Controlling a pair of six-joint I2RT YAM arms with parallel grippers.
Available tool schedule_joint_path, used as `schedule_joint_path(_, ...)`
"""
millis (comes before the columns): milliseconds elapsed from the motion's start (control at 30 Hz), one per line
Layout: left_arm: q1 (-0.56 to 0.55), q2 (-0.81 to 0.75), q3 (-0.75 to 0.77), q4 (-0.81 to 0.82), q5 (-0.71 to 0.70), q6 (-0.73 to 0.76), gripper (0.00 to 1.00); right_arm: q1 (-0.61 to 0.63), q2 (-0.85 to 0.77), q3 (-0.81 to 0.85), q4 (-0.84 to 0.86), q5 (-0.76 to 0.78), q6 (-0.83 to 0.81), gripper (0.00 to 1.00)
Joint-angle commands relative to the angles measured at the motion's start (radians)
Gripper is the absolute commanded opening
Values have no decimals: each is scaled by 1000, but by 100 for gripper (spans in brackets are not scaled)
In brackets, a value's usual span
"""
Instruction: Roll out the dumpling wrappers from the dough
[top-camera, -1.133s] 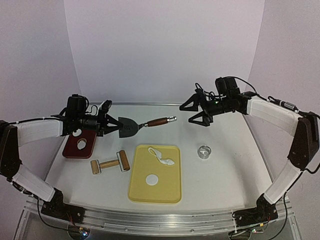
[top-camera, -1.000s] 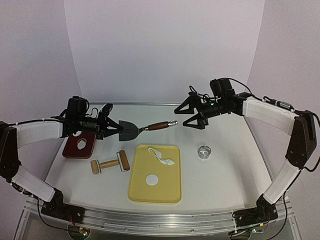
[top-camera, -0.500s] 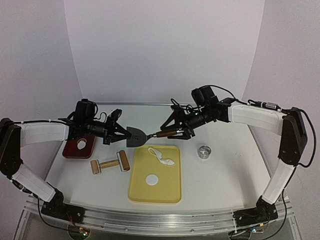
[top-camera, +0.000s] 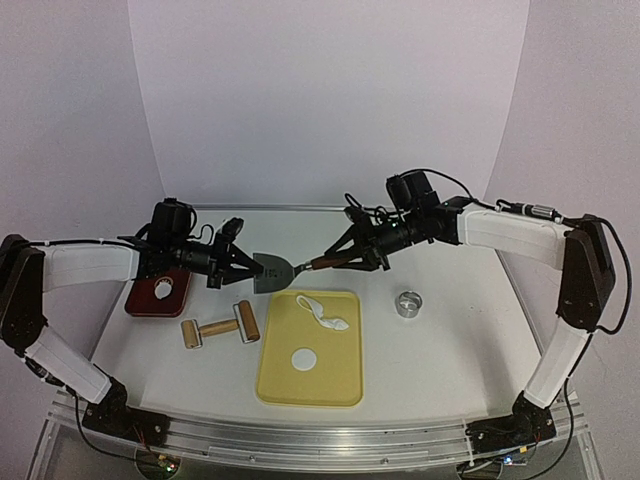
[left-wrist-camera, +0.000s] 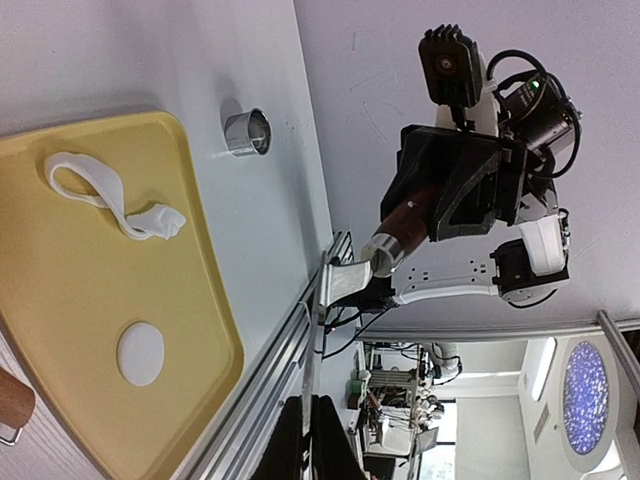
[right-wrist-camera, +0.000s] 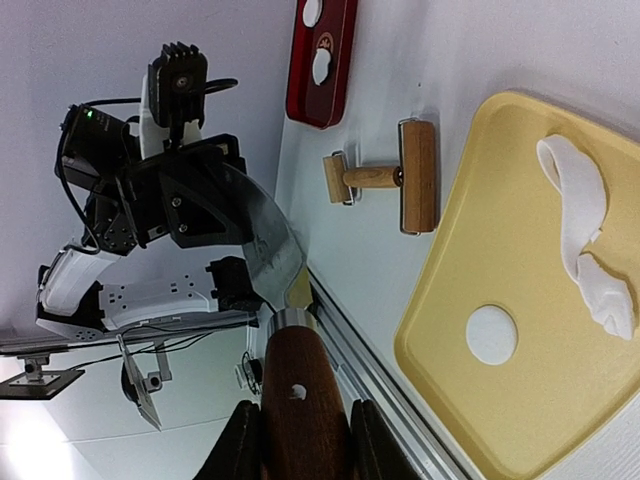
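**White table, pale backdrop: both arms meet on one spatula**

Pale lilac walls (top-camera: 330, 100) curve around a white table (top-camera: 450, 340), closing in the back and both sides of the overhead view.

From the left edge of the frame the left arm (top-camera: 85, 262) reaches nearly level toward the centre. The right arm (top-camera: 510, 228) rises along the right edge, bends at its elbow and stretches back toward the middle, wrist tipped slightly down.

Lower centre, a yellow tray (top-camera: 330, 375) lies flat. At centre left a red tray (top-camera: 140, 300) sits partly under the left wrist, holding white pieces (top-camera: 165, 290) whose outline is unclear. A wooden rolling pin (top-camera: 220, 327) rests between the two trays, just left of the yellow one.

A spatula (top-camera: 275, 270) hangs above the table in the middle of the frame, bridging the arms. The left gripper (top-camera: 240, 265) is clamped tight on the grey blade. The right gripper (top-camera: 345, 258) has its fingers (right-wrist-camera: 240, 440) pressed against either side of the brown handle (right-wrist-camera: 295, 400).

Right of the yellow tray stands a metal ring cutter (top-camera: 408, 302). A twisted dough scrap (top-camera: 325, 312) lies at that tray's far end. One dumpling wrapper (top-camera: 303, 358), round and flat, sits alone near the tray's middle.
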Motion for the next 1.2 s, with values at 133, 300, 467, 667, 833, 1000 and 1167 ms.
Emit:
schedule_joint_path(133,-24,-14,140,-393,-244,254,77,-6,-150,-154,48,147,46,0)
schedule_joint_path(300,-42,-69,117,-607,-413,326,78,-20,-271,-255,-196,214,-27,0)
schedule_joint_path(467,-122,-93,20,-646,-463,275,62,-20,-356,-324,-336,285,-71,0)
schedule_joint_path(667,-223,-64,-38,-605,-555,165,57,-15,-318,-375,-365,335,-46,0)
schedule_joint_path(833,-279,3,-47,-545,-553,140,56,10,-271,-382,-366,387,-49,0)
schedule_joint_path(1000,-314,112,-27,-514,-546,179,53,13,-253,-395,-367,431,-42,0)
schedule_joint_path(1167,-319,202,11,-524,-582,229,47,20,-203,-391,-365,446,-56,0)
